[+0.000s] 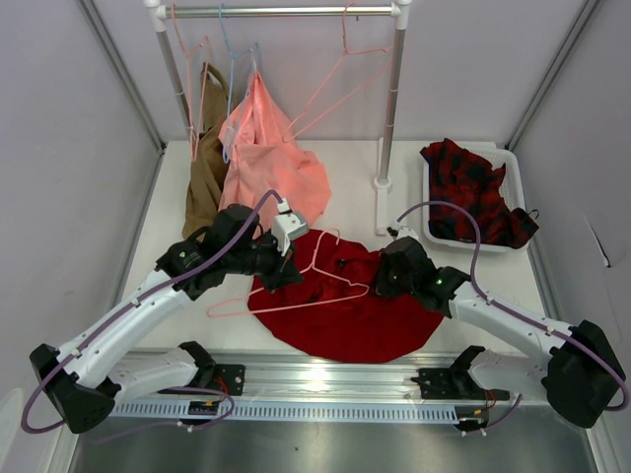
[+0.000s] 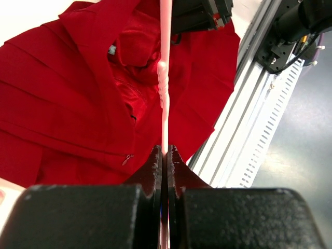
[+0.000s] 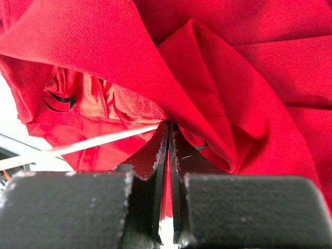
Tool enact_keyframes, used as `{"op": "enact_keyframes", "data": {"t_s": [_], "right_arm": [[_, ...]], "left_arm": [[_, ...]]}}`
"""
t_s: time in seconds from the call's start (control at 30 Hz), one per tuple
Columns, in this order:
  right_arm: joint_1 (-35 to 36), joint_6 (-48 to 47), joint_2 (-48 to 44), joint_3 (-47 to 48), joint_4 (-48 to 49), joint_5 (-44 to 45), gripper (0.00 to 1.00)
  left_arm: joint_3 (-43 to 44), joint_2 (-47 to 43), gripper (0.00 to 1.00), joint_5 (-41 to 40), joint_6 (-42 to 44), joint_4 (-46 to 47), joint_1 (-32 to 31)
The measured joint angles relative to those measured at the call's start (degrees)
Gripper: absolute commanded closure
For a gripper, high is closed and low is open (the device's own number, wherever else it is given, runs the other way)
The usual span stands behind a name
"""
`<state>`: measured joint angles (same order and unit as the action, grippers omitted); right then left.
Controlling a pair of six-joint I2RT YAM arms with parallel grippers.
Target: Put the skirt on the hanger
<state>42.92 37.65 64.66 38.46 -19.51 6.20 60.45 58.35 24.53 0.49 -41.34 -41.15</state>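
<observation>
The deep-red skirt (image 1: 345, 315) lies spread on the table between my arms. The pale-pink wire hanger (image 1: 330, 281) is held in the air above it, with its hook toward the back. My left gripper (image 1: 289, 268) is at the skirt's left edge and is shut on the hanger wire (image 2: 165, 78), which runs straight out from between the jaws (image 2: 165, 153) over the skirt (image 2: 62, 104). My right gripper (image 1: 375, 281) is at the skirt's upper right. It is shut (image 3: 169, 128) on a bunched fold of skirt fabric (image 3: 233, 78), and the hanger wire (image 3: 78, 145) passes just to its left.
A clothes rail at the back holds a salmon-pink garment (image 1: 271, 158), a brown garment (image 1: 205, 168), a light blue hanger (image 1: 232, 59) and pink hangers (image 1: 345, 49). Its right pole (image 1: 391, 99) stands behind the skirt. A white bin (image 1: 432, 202) holds a checked garment (image 1: 478, 187). A metal rail (image 1: 335, 379) runs along the front.
</observation>
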Motion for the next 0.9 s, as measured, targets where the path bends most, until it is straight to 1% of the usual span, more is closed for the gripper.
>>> {"op": "enact_keyframes", "data": {"t_s": [0.5,0.9], "right_arm": [[-4.2,-0.4,-3.2,0.3,-0.6,-2.3,0.99],[-6.4,-1.3,-5.6,0.3,-2.1,-4.4,1.0]], "left_arm": [[1.1,1.7,1.0,2.4,0.0,0.9,-0.7],[1.1,3.1,1.0,-0.4,0.0,2.0,-1.3]]}}
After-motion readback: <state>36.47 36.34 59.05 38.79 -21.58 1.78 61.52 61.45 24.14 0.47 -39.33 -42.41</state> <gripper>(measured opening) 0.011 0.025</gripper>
